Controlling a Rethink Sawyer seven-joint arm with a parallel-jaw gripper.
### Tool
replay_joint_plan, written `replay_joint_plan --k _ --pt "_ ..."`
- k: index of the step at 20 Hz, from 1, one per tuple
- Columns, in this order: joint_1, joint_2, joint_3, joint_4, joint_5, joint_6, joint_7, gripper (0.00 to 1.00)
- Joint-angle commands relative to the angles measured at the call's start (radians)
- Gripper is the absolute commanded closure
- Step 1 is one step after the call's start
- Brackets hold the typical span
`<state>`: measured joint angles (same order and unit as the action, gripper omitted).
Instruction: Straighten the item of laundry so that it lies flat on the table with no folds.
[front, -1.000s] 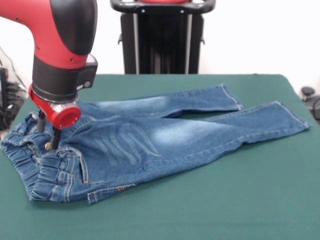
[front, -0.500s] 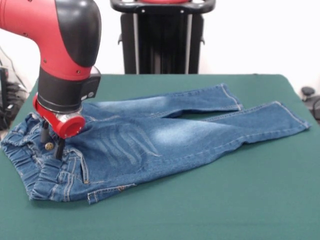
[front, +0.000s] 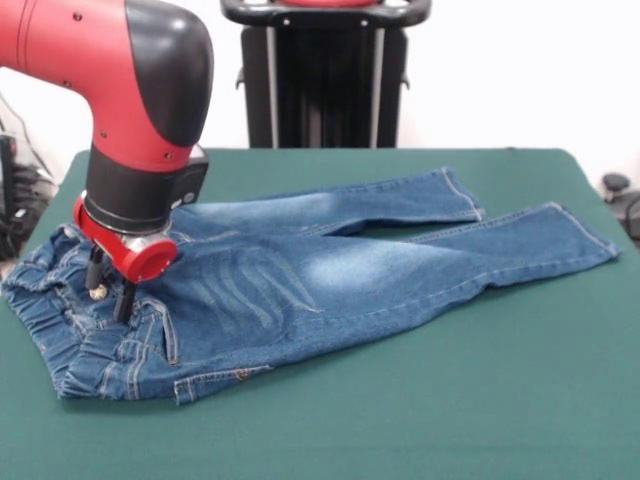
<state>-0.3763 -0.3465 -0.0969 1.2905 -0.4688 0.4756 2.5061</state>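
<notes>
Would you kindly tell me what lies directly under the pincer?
The jeans' gathered waistband and metal button lie beneath the open pincer. The table underneath is covered by denim.

And here's a robot lab or test room, no question: a red and black arm (front: 120, 110) comes down over a table (front: 480, 400) draped in dark green felt-like cloth, with a black pedestal (front: 325, 75) standing behind it against a bare white wall (front: 520, 70). Cables and dark gear (front: 20, 200) crowd the table's edge (another dark piece (front: 620, 195) sits at the opposite side).
</notes>
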Motion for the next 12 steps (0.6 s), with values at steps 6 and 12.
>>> replay_joint_plan --k 6,12 --pt "0.056 0.063 -0.035 0.05 -0.047 0.028 0.005 0.0" --pt "0.052 0.063 -0.04 0.056 -0.039 0.024 -0.002 0.0"
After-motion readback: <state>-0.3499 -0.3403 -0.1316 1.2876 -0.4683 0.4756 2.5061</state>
